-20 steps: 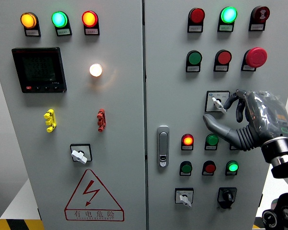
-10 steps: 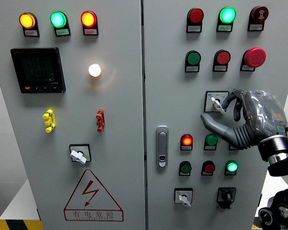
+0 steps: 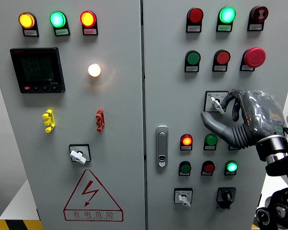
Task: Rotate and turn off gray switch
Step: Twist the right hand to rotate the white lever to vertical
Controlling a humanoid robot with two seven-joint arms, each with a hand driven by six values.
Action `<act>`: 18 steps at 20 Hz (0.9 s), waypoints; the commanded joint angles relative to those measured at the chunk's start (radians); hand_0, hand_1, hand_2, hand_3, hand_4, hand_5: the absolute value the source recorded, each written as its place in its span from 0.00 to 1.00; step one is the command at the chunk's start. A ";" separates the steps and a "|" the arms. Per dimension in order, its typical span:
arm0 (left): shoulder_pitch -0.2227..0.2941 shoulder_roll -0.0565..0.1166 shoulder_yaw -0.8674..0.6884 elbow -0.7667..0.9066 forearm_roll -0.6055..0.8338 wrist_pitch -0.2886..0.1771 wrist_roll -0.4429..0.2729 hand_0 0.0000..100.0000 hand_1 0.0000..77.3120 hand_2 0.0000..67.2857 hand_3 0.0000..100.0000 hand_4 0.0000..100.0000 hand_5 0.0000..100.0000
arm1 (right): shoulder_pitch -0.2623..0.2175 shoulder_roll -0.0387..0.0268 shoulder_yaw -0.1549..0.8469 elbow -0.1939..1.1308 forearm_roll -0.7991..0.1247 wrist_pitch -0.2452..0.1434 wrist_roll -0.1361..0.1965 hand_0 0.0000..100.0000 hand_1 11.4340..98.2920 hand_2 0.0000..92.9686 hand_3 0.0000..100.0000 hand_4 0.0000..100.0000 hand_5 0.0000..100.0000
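The right hand (image 3: 232,117) is reaching up to the gray switch (image 3: 216,104) on the panel (image 3: 149,96), index fingertip touching the white lever, thumb spread below it; whether a pinch is closing cannot be told. To do this well, it is likely needing thumb and finger on opposite sides of the lever before twisting the wrist. Just below the thumb a lit red lamp (image 3: 187,140) and a green button (image 3: 211,140) are crowding the palm; the red mushroom button (image 3: 255,56) is sitting above.
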 commanded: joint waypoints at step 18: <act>0.000 0.000 0.000 0.000 0.000 0.000 0.000 0.34 0.00 0.18 0.22 0.12 0.12 | 0.003 -0.0016 -0.017 0.004 -0.004 -0.002 -0.036 0.69 0.25 0.73 0.91 1.00 0.98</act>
